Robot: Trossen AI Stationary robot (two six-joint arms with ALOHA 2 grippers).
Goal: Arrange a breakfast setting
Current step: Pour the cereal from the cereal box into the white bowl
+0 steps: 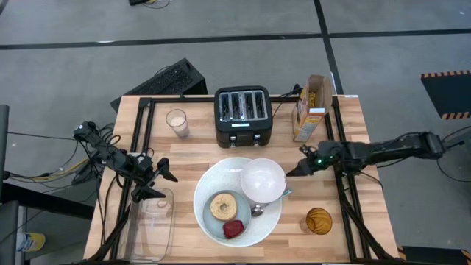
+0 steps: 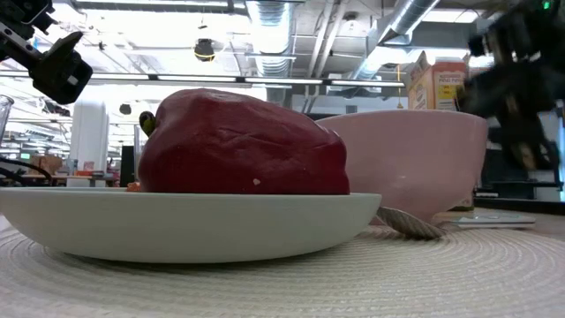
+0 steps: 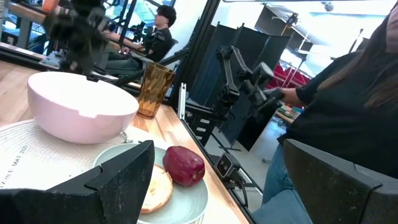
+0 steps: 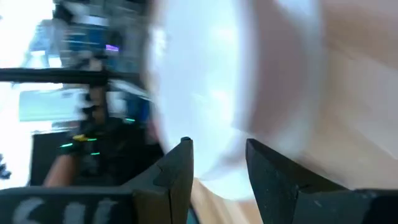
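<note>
A large round white woven placemat lies at the table's middle front. On it stand a white bowl (image 1: 263, 182) and a smaller pale blue-grey plate (image 1: 246, 234). That plate carries a tan bagel (image 1: 223, 206) and a red food piece (image 1: 233, 230). A blue-handled spoon (image 1: 259, 209) lies next to the bowl. My right gripper (image 1: 293, 171) is open just right of the bowl (image 4: 236, 81), with its fingers apart (image 4: 219, 144). My left gripper (image 1: 158, 182) is open and empty left of the placemat.
A black toaster (image 1: 243, 115) stands at the back middle, an orange cereal box (image 1: 310, 108) to its right and a glass of milk (image 1: 176, 122) to its left. An amber cup (image 1: 319, 220) stands front right. A clear container (image 1: 154, 221) lies front left. A person sits beyond the table (image 3: 348, 93).
</note>
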